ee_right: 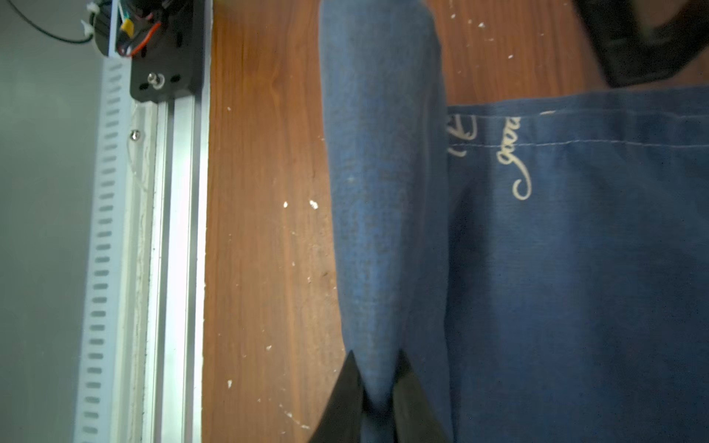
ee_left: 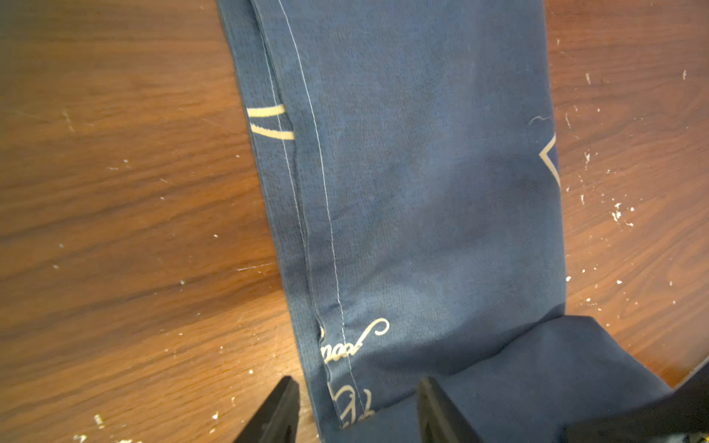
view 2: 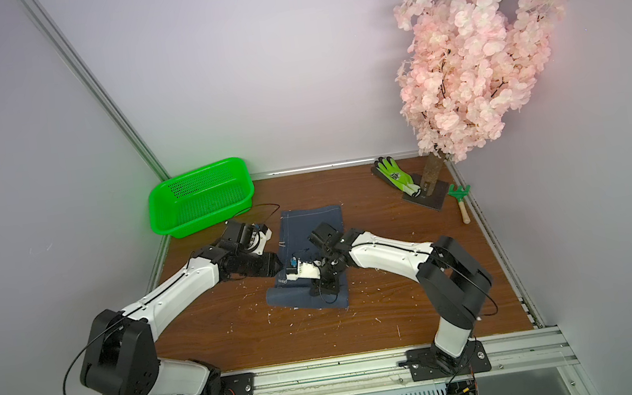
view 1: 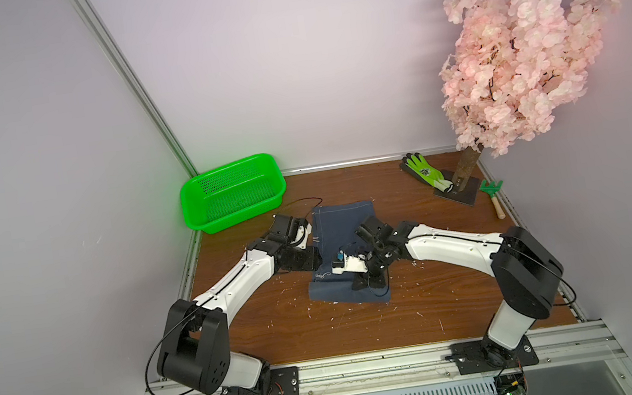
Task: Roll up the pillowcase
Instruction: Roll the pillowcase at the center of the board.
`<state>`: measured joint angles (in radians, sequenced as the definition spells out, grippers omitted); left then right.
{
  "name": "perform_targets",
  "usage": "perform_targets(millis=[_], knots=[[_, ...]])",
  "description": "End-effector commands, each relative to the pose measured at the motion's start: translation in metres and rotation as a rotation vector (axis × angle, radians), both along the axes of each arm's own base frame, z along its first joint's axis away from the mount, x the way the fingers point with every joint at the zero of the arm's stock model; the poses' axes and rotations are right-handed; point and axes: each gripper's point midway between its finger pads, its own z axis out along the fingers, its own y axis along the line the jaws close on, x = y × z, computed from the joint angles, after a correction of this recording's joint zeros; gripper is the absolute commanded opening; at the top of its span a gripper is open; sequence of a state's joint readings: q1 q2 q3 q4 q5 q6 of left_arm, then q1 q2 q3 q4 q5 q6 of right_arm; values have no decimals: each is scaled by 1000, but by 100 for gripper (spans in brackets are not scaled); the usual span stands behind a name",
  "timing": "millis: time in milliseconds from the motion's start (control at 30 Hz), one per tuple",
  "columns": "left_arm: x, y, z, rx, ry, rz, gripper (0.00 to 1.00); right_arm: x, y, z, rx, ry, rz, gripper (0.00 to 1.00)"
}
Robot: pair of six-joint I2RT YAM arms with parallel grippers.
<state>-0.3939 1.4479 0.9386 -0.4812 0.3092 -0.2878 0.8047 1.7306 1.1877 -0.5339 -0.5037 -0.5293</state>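
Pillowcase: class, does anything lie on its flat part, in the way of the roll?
Nothing visible lies on the flat part of the pillowcase; the basket and glove sit clear of it.

Wht arm links (view 1: 234, 283), blk joints (view 1: 196, 345)

The wooden table (view 1: 406, 312) bears the pillowcase (view 1: 347, 219), green basket (view 1: 237, 214), glove (view 1: 426, 172), rake (view 1: 492, 192) and blossom tree (view 1: 518, 65).
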Motion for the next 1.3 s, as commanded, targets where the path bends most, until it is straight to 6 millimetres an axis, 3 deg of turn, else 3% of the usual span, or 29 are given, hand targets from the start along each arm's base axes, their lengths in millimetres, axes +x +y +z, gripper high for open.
perform_targets(millis=[0,333,500,633,967,1267], knots=[[3,7,15,8,-26,11,54,2,0,7,-2,50,36,19],[-19,18,28,6,-34,27,54,48,-9,-8,-26,-33,-70,24],[-39,12,17,-78,15,38,54,72,-8,-10,-10,-133,-148,27],[-42,1,8,-187,-10,50,54,87,-8,-11,-4,-183,-188,27],[-20,5,-33,-52,41,8,53,98,-21,-7,-25,-270,-263,35],[-16,11,-62,7,78,8,50,98,-56,9,-74,-395,-370,45]])
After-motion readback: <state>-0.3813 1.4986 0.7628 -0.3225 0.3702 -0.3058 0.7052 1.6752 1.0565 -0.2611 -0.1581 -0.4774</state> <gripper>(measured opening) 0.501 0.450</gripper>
